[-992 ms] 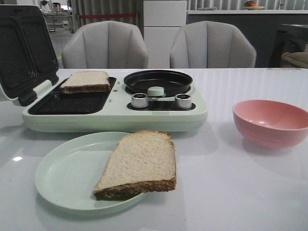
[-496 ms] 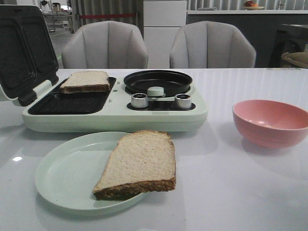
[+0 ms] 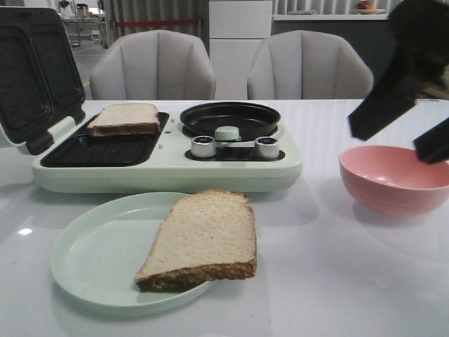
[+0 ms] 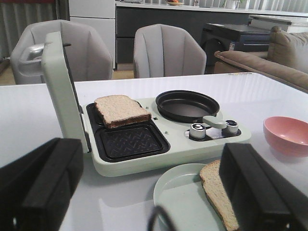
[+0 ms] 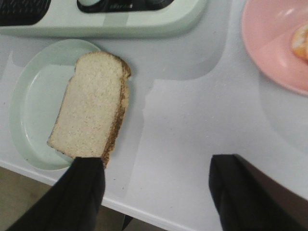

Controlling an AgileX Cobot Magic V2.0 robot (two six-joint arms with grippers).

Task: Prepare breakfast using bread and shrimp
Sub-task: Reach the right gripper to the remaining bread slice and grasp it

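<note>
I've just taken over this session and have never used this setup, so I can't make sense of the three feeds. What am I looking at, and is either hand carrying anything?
It is a two-armed table robot. One camera looks forward over the table; the other two sit on the wrists, so the black shapes at their lower edges are the hands' own fingers.

On the white table stands a pale green breakfast maker with its lid up. One bread slice lies on its grill plate, the other bread slice on the green plate in front. To the right is a pink bowl; the right wrist view shows an orange piece inside, probably the shrimp.

The right hand hangs open above the bowl, empty. The left hand is open and empty too.
</note>
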